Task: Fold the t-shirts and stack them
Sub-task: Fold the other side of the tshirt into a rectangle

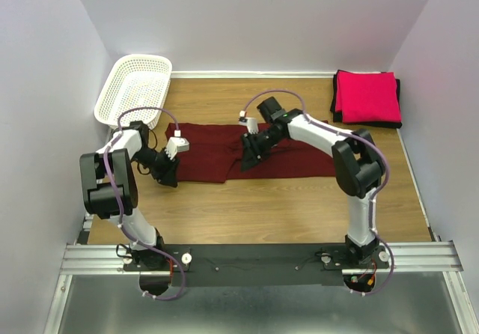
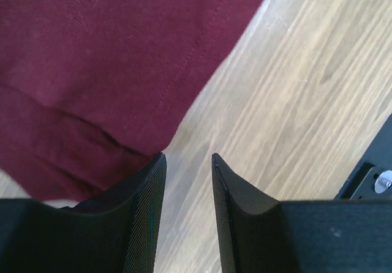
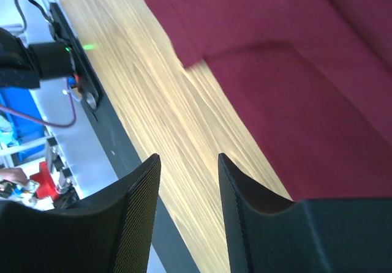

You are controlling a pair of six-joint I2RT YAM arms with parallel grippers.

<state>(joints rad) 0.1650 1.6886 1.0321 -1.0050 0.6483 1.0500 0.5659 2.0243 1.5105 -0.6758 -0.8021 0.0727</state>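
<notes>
Since the dark maroon t-shirt (image 1: 217,160) lies spread as a long band across the middle of the surface (image 1: 262,207), with one layer of cloth showing over another in my right wrist view, I judge it to be partly folded and not yet ready for stacking. It is the only shirt out in the working area, and I take that to be why both my arms are gathered over it.

My left end effector (image 2: 188,160) sits at the shirt's left end, just off the hem. Its fingers (image 2: 144,212) stand apart with only bare wood between them, so it is released and grasps nothing. My right end effector (image 3: 188,158) hangs above the middle of the shirt, near its near edge, likewise released, with wood and no cloth showing in the gap. With both parted and close to the fabric's border, I read this as a pause between grips. From here each can come down on an edge for the next fold.

Well apart, in the far right corner, the bright pink-red t-shirt (image 1: 367,96) rests folded on the black t-shirt (image 1: 337,109), whose edge peeks out beneath it. That pile looks like the stack the maroon one must join, kept out of the way so folding has room. At the far left corner stands the white mesh basket (image 1: 138,87), and I cannot see anything in it
</notes>
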